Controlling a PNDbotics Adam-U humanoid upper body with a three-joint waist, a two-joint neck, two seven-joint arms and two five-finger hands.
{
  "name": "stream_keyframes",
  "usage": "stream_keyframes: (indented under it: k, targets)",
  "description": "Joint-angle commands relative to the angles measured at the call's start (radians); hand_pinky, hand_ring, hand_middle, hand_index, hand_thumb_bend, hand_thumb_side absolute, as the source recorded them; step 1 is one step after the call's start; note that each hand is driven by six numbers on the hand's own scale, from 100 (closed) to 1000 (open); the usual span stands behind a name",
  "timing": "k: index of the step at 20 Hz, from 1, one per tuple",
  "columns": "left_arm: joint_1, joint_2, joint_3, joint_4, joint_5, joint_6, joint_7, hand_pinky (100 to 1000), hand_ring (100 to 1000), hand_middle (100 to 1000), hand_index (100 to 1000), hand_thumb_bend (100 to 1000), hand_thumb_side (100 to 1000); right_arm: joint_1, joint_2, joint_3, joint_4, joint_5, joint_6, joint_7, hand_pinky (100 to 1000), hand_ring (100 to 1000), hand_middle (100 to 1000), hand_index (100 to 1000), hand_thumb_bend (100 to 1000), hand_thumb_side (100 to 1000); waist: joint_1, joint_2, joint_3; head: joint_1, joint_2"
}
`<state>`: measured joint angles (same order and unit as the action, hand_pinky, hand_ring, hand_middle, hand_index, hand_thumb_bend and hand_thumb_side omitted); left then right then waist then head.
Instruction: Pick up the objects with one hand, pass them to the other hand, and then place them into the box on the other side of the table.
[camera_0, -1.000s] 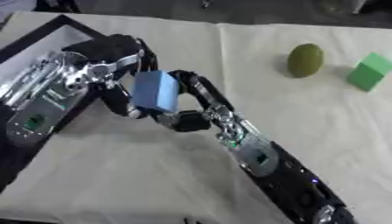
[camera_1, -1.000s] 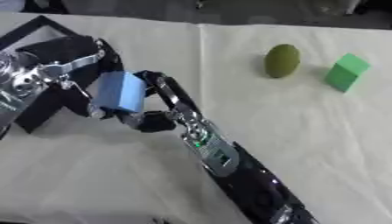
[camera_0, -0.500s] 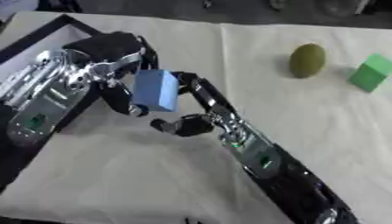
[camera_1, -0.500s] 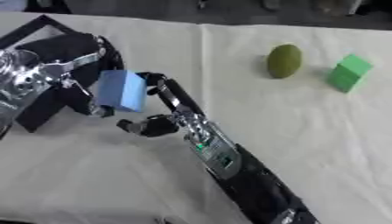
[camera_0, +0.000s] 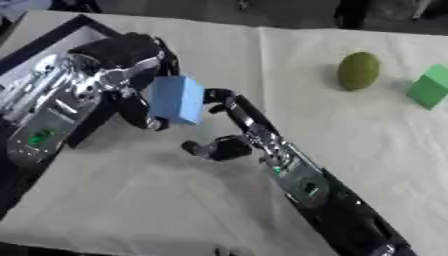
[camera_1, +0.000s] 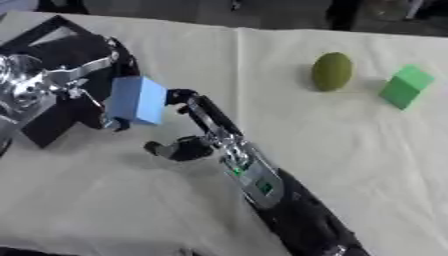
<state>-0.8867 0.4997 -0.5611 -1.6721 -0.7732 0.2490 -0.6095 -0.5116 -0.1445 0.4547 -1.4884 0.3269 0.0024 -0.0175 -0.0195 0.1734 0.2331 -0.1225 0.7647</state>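
Blue block (camera_0: 178, 99): in the air beside the box (camera_0: 52, 47), pinched by my left hand (camera_0: 131, 75).
Right hand (camera_0: 229, 131): spread, holding nothing.
Feel: probably light, rigid; flat faces grip best.

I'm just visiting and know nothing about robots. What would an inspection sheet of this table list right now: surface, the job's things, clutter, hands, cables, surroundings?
Surface: table under a pale cloth with a seam or fold running down it.
Job's things: blue block held up off the cloth; olive-green rounded object and green cube lie apart at the far right; black box at the far left.
Clutter: nothing seen.
Hands: left hand curled round the blue block; right hand just beside the block, thumb and fingers spread, holding nothing.
Cables: nothing seen.
Surroundings: dark area beyond the far edge, too dim to make out.
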Motion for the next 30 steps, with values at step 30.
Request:
stream_keyframes:
  k: [30]
  targets:
    - [0.083,0.325,0.304,0.17,0.058,0.154,0.245,656,536,427,427,450,100,-0.037,-0.093,-0.014,-0.269,-0.145,0.06,0.015,766,839,712,820,552,114,-0.06,0.019,-0.076,0.18,-0.06]
